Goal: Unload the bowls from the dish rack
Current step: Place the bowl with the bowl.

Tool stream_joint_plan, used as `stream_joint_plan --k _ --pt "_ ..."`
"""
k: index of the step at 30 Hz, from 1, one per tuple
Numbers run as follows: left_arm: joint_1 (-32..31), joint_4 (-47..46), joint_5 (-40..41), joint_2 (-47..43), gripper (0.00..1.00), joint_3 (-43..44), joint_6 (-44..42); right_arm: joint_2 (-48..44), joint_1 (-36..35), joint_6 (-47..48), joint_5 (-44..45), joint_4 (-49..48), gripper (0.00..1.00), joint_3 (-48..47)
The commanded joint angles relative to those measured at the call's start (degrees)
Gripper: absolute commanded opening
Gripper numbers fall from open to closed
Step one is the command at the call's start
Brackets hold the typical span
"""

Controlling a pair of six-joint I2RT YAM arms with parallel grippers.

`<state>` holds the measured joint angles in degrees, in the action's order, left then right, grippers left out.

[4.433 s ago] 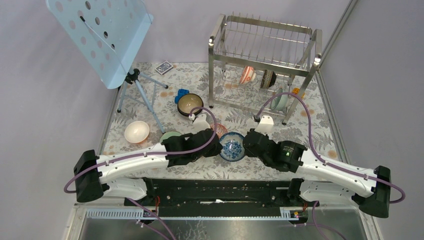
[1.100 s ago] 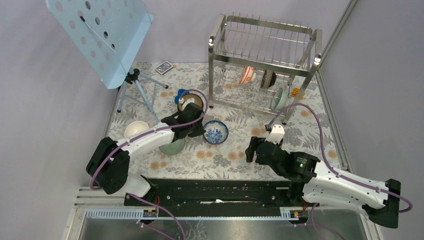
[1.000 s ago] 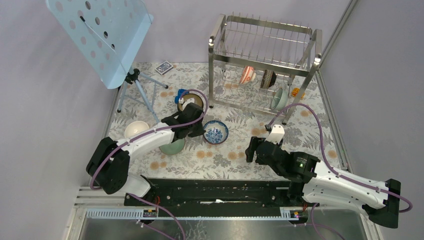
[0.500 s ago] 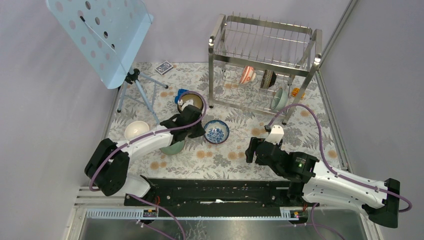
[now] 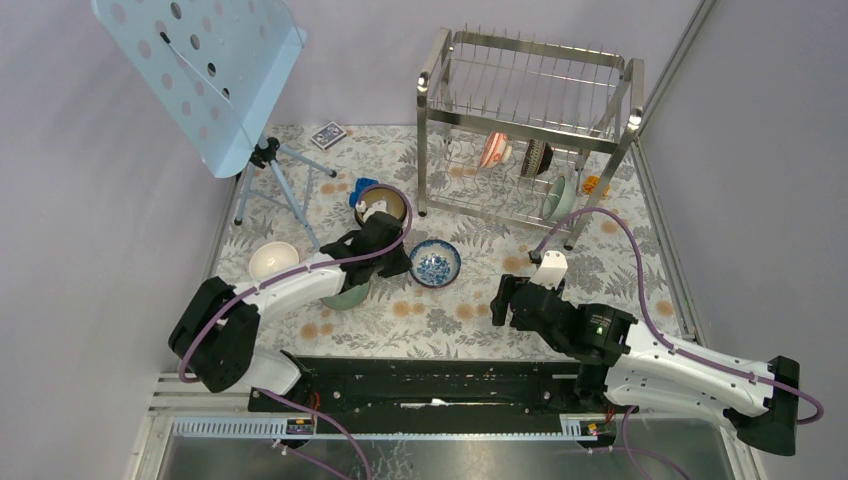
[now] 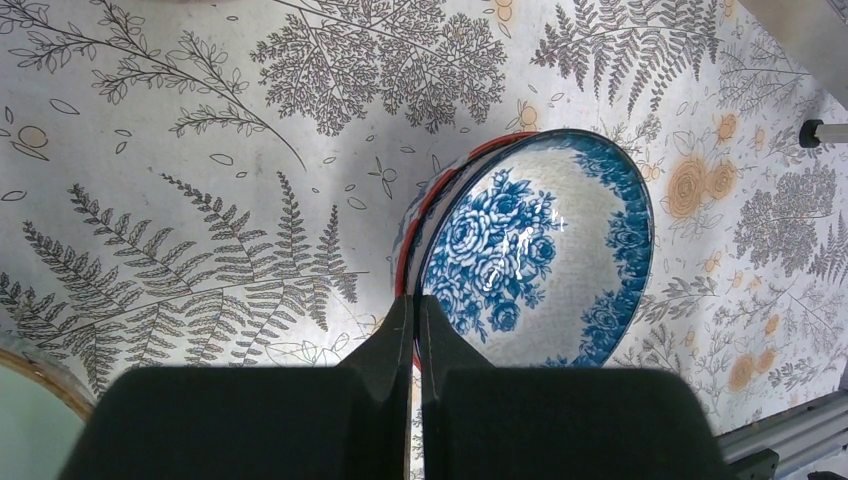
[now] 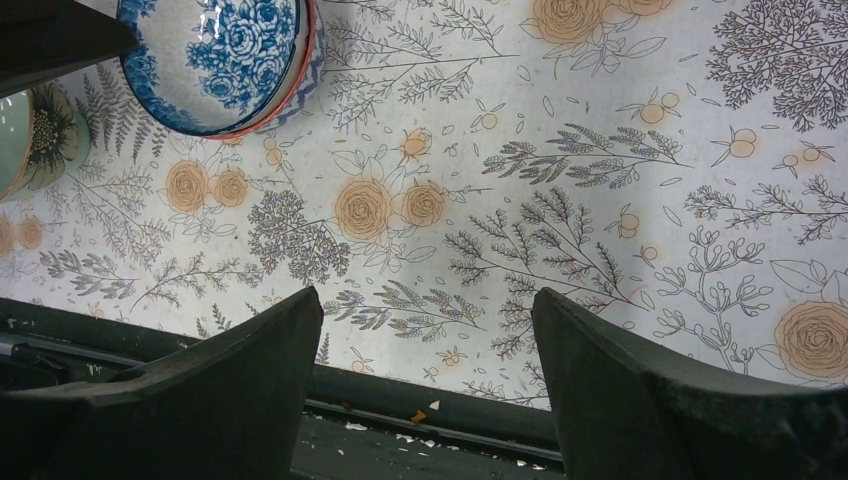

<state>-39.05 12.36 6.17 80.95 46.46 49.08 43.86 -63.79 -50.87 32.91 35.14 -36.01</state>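
The dish rack (image 5: 432,100) stands at the back right. On its lower tier a pinkish bowl (image 5: 492,150), a dark bowl (image 5: 537,157) and a pale green bowl (image 5: 558,198) stand on edge. The blue-and-white bowl (image 5: 434,265) (image 6: 540,240) (image 7: 215,60) rests mid-table, nested in an orange-red patterned bowl (image 6: 408,235). My left gripper (image 5: 400,262) (image 6: 415,300) is shut on its left rim. My right gripper (image 5: 503,300) (image 7: 426,295) hangs open and holds nothing above the front table edge, right of that bowl.
On the table lie a brown bowl with tan inside (image 5: 381,207), a white bowl (image 5: 272,261) and a pale green bowl (image 5: 345,294) under my left arm. A pale blue music stand (image 5: 200,70) on a tripod, a card deck (image 5: 328,134) and a blue object (image 5: 362,190) are at the back left.
Over several seconds the blue-and-white bowl went from between both grippers near the front to mid-table with my left gripper; my right arm drew back. In the last second, only slight left arm motion.
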Motion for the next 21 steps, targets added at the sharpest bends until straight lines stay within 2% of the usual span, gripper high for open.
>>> stream_joint_plan --k 1,4,7,10,16,21 --pt "0.1 -0.2 -0.6 -2.6 0.02 0.7 -0.2 0.2 0.1 -0.8 0.6 -1.1 0.84 -0.5" --pt "0.1 0.4 -0.7 -3.9 0.24 1.2 -0.8 0.1 0.1 -0.7 0.9 -0.7 0.84 -1.0" --pt "0.1 0.7 -1.1 -5.5 0.51 1.5 -1.7 0.0 0.1 -0.3 1.3 0.0 0.85 -2.0" --pt "0.1 1.3 -1.5 -7.2 0.66 1.8 -2.8 -0.2 0.1 0.2 2.3 1.2 0.85 -3.0" --pt "0.1 0.9 -3.2 -12.2 0.69 0.4 -5.5 -0.1 0.1 1.2 4.2 0.4 0.85 -3.6" --pt "0.1 0.8 -4.2 -20.2 0.70 -2.8 -9.2 0.7 0.8 2.6 -0.2 -9.4 0.87 -1.0"
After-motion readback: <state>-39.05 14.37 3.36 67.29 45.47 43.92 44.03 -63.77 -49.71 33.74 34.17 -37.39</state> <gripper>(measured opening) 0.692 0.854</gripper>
